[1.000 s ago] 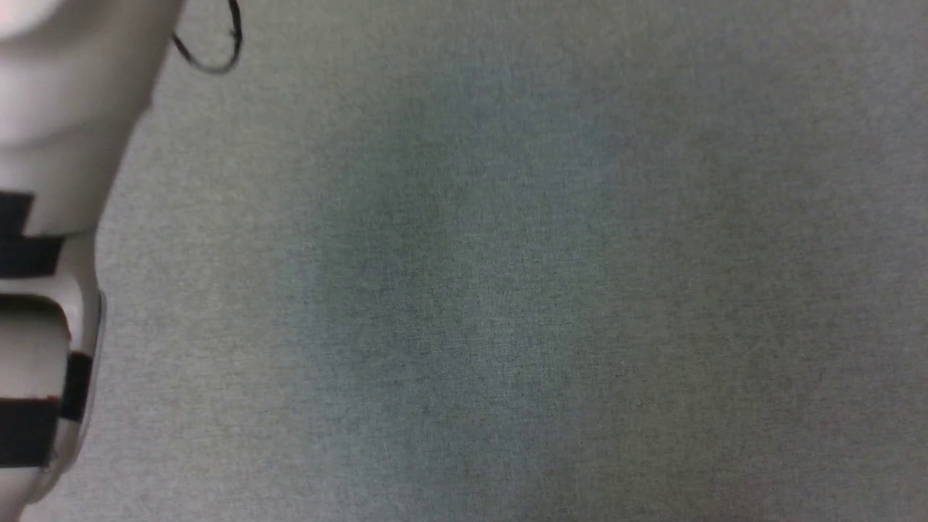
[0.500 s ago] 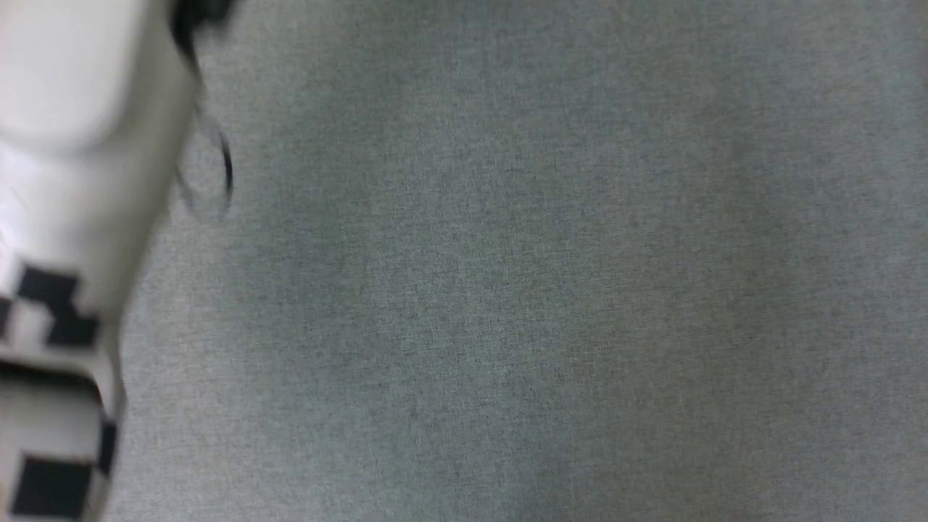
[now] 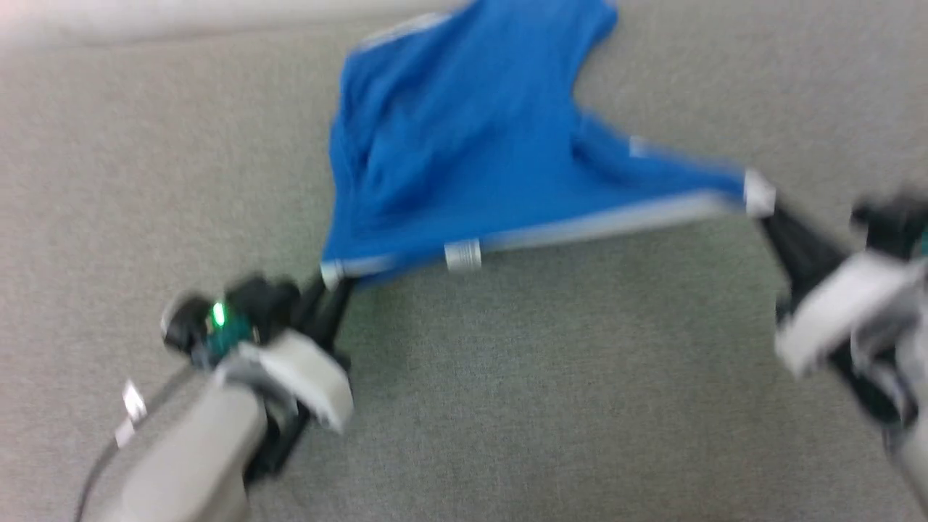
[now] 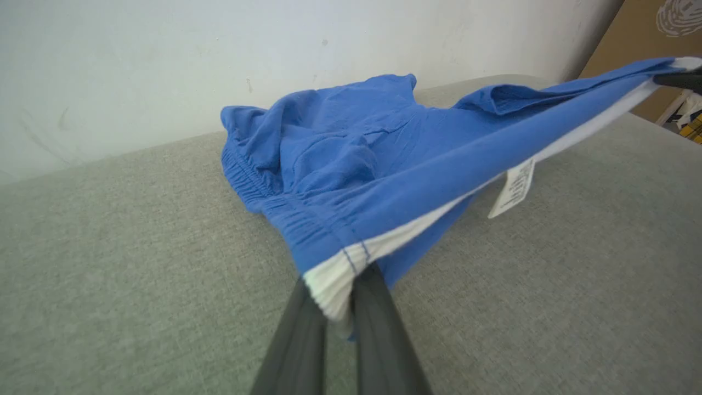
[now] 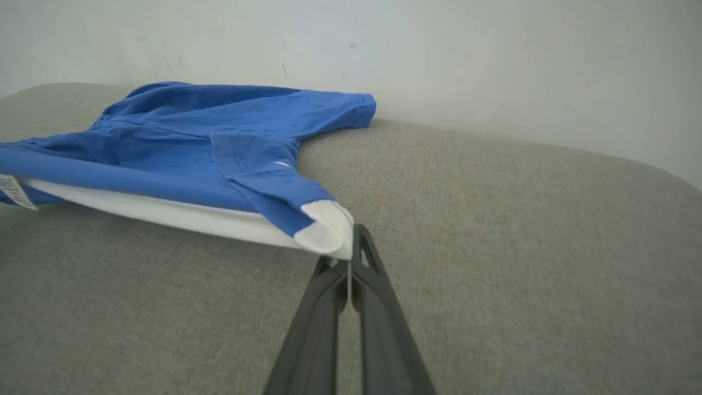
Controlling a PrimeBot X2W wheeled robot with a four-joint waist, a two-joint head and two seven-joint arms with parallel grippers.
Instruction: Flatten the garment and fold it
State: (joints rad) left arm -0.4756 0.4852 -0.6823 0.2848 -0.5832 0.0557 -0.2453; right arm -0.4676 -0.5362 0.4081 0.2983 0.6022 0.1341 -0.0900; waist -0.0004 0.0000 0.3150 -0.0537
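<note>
— Where are the blue shorts (image 3: 464,145) seen?
— They are laid on a grey fabric surface (image 3: 507,406), close to a pale wall (image 4: 164,49). Their white-striped side edge is raised off the surface and stretched in a line between the two grippers. One leg is left lying toward the wall.
— How is the left gripper (image 4: 340,296) set?
— Its dark fingers are clenched on one white end of the waistband. In the left wrist view the ribbed cloth is pinched between them. A green light (image 3: 217,315) is lit on that wrist.
— And the right gripper (image 5: 348,263)?
— Its fingers are pressed together on the white corner of a leg hem, and a thin edge of cloth is caught between the tips.
— Is anything else to be noted?
— A small white label tag (image 4: 513,189) is hung from the stretched side edge. In the head view, which is blurred, it is placed nearer the left gripper. A brown cardboard panel (image 4: 630,49) is seen beyond the far corner of the surface.
</note>
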